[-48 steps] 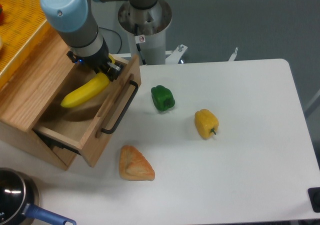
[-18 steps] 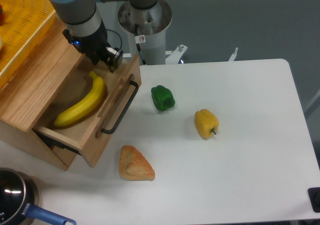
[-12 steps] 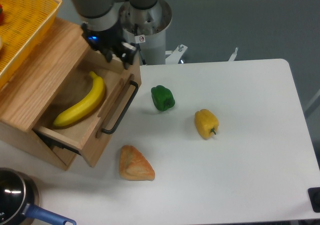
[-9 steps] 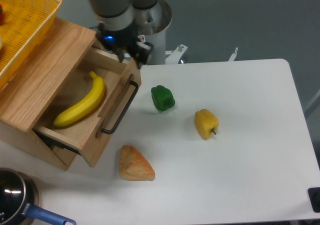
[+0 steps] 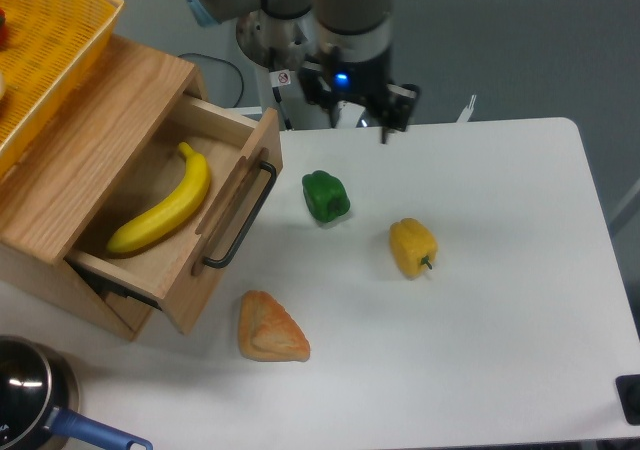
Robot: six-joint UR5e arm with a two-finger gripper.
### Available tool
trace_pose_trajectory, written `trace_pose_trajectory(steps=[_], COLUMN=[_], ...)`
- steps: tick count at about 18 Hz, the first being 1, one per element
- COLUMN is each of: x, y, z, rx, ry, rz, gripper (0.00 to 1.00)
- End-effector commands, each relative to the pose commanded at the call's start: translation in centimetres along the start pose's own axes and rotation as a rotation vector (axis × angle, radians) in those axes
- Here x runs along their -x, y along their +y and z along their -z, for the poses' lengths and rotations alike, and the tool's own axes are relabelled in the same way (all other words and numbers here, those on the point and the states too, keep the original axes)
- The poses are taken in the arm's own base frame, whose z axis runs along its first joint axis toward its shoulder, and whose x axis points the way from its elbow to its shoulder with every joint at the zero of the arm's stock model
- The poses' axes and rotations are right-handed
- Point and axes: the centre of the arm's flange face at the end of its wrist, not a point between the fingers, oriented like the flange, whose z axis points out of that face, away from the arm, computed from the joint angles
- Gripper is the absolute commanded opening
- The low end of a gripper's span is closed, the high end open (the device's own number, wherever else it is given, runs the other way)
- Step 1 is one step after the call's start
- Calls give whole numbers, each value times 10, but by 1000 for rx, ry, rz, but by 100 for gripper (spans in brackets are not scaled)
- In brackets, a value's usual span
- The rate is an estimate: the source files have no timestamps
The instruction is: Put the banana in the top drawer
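Currently, items L to R, all located w.r.t. the top drawer [image 5: 190, 270]:

1. Yellow mesh basket [image 5: 45, 50] – up-left of drawer, on cabinet top; plastic lattice, rigid.
2. Dark pan w/ blue handle [image 5: 40, 405] – below-left of drawer, at table's near corner; glossy metal.
3. Top drawer – light oak box, grain visible, pulled out well clear of the cabinet; black metal bar handle [image 5: 240, 215] on the front. Open so the load can drop in from above.
4. Banana [image 5: 165, 205] – inside the drawer, lying flat on its floor, diagonal, parallel-ish to the front panel. Long, curved, smooth yellow skin. Judged: placement done; drawer not shut.
5. Bread-like wedge [image 5: 270, 330] – just below-right of drawer front; tan, crusty, triangular.
6. Green pepper [image 5: 325, 195] – right of drawer handle, apart; blocky, glossy.
7. Gripper [image 5: 385, 120] – up-right of drawer, well apart, above table's far edge; holds nothing. Fingers blurred, but spread well apart.
8. Yellow pepper [image 5: 412, 247] – farther right of drawer; blocky, short stem.
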Motion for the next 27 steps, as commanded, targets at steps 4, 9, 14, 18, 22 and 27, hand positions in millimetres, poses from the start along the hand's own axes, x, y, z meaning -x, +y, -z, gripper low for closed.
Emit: trace_pose_trajectory(steps=[4,9,14,18,22,27], x=[46,86,113,138,146,170], y=[5,12,18,26,33,41], z=[-28,-60,-125,-161,-171,-191], rx=[-30,-37,10,-24,-46,-79], ry=[-39,-51,8,-43,-18,15], rz=[35,83,116,153,117,-33], gripper=[99,100,100,100,100,100])
